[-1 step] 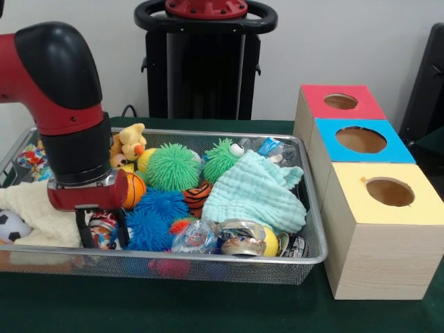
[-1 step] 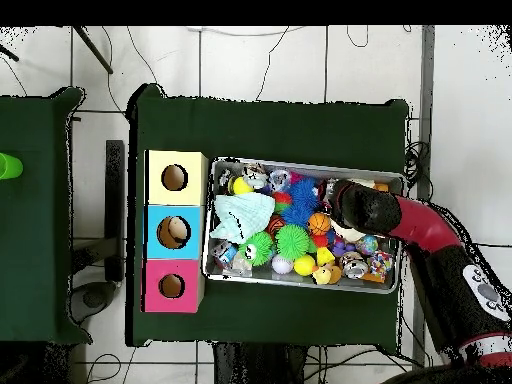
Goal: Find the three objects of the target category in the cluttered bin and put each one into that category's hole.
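Observation:
My gripper (image 1: 103, 239) is down in the left front part of the wire bin (image 1: 208, 261), right over a shiny foil-wrapped ball (image 1: 103, 226). Around it lie two blue spiky balls (image 1: 156, 215), an orange basketball (image 1: 134, 189) and a cream cloth (image 1: 35, 208). Three boxes stand to the right of the bin, each with a round hole in its top: red (image 1: 340, 103), blue (image 1: 361, 141) and yellow (image 1: 388, 192). In the overhead view the arm (image 2: 400, 220) covers the gripper, and the boxes (image 2: 173, 232) stand left of the bin.
Also in the bin are a green spiky ball (image 1: 173, 166), a mint cloth (image 1: 257, 194), a yellow plush duck (image 1: 130, 142), a tiger-striped ball (image 1: 198, 196), a soccer ball (image 1: 10, 225) and foil-wrapped items (image 1: 239, 237). A dark green cloth (image 1: 208, 305) covers the table.

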You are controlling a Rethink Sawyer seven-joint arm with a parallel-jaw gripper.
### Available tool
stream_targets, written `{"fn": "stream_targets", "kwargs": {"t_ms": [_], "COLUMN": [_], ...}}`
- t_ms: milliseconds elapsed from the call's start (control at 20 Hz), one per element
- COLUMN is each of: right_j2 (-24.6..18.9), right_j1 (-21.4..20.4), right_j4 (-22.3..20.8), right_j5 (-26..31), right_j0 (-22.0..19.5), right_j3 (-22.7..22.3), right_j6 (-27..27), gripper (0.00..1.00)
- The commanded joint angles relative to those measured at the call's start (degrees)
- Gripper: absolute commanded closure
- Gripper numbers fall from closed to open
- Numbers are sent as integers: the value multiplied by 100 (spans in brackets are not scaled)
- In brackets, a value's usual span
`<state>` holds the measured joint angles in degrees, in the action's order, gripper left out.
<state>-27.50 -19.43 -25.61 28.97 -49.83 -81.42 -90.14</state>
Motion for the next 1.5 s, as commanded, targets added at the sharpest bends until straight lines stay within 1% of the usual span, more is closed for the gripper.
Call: {"fn": "stream_targets", "kwargs": {"t_ms": [50, 850, 900, 1250, 1500], "right_j2": [-154, -140, -138, -123, -129], "right_j1": [403, 274, 273, 245, 234], "right_j4": [-493, -574, -575, -533, -569], "right_j5": [62, 106, 91, 28, -179], "right_j0": [-170, -168, -167, -155, -148], "right_j3": [197, 142, 135, 52, -58], "right_j6": [892, 968, 955, 816, 702], "gripper": [0, 0, 100, 100, 100]}}
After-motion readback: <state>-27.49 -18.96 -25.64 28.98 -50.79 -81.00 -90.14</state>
